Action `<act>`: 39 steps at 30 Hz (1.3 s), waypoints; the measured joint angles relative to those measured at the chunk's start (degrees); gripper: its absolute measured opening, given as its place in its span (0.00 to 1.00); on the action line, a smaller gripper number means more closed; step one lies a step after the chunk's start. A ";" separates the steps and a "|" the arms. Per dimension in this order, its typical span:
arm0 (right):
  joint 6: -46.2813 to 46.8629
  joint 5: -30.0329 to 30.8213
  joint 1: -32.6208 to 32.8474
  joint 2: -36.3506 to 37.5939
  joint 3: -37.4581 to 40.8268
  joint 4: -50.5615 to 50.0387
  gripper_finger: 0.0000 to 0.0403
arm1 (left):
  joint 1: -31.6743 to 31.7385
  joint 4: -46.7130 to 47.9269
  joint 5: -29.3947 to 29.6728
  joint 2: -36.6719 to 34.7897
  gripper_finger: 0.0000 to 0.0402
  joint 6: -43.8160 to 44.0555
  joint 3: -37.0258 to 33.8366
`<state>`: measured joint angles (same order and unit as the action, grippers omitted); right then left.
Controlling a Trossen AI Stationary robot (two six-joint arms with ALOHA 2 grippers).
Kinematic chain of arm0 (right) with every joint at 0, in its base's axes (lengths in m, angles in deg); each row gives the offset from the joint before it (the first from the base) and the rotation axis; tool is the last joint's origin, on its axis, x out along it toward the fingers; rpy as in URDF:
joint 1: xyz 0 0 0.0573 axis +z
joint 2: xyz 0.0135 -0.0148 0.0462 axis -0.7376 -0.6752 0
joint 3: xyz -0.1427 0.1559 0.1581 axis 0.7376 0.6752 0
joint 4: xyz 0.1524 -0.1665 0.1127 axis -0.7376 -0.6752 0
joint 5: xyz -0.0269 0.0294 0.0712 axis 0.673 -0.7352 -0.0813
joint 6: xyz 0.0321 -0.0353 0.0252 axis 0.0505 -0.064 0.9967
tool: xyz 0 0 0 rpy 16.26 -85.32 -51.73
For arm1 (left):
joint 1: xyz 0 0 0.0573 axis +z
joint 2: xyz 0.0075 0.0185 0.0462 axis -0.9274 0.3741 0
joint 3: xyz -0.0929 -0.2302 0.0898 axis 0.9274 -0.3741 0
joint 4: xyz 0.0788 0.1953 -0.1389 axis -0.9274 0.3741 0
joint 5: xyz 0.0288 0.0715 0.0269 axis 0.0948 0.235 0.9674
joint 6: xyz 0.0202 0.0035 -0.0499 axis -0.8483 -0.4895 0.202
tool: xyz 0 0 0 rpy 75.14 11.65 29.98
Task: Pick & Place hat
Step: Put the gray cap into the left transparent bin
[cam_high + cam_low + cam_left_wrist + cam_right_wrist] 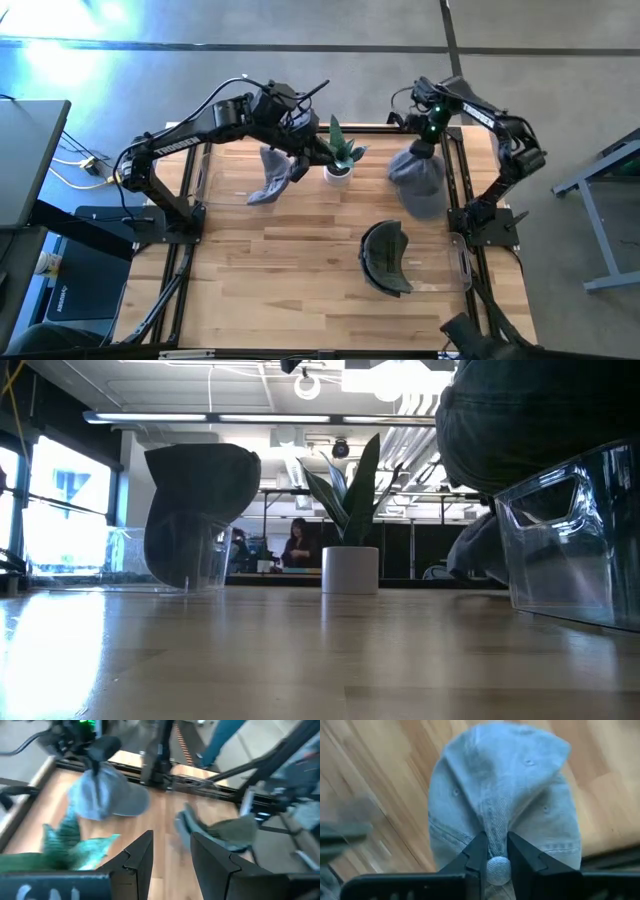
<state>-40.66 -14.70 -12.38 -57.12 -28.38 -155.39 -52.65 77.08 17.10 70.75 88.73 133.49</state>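
Observation:
My right gripper [424,148] [494,837] stands over the table's far right and is shut on a pale grey cap [418,180] [105,795]. A second grey hat [270,177] [195,510] sits crumpled in the clear bin [225,178] at the far left. My left gripper [303,152] [172,836] hovers beside that hat, near the plant, open with nothing between its fingers. A dark cap [385,258] [227,832] lies at the table's near right, its edge over a second clear bin [440,272]. My right gripper pinches the grey cap's crown at its top, just beside the button [498,869], between both fingers. It comes from above, pointing down. The cap hangs below the fingers, crown up, brim [131,805] lowest. Whether it touches the table I cannot tell.
A small potted plant [340,158] [350,555] stands at the table's far middle, between the two arms. Bare wood lies across the middle and near left. In the low view the near clear bin [570,550] looms at the right. A person sits in the room beyond.

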 joint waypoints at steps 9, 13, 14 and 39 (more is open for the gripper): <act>19.44 -4.50 3.83 13.70 -7.09 2.24 0.13 | 0.00 -6.94 6.12 0.00 0.31 -6.69 0.00; 28.33 -9.69 6.59 19.58 -7.51 8.26 0.13 | 0.00 -12.39 6.25 0.00 0.31 -9.41 0.00; 30.94 -10.37 7.40 20.76 -7.51 10.20 0.13 | 0.00 -13.88 6.25 0.00 0.31 -10.61 0.00; 56.24 -12.43 28.68 27.89 -7.51 51.90 0.13 | -2.22 -29.71 24.54 6.84 0.87 -20.93 -0.15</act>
<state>15.59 -27.13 16.30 -29.22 -35.89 -103.49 -54.87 47.37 41.65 77.59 67.80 133.34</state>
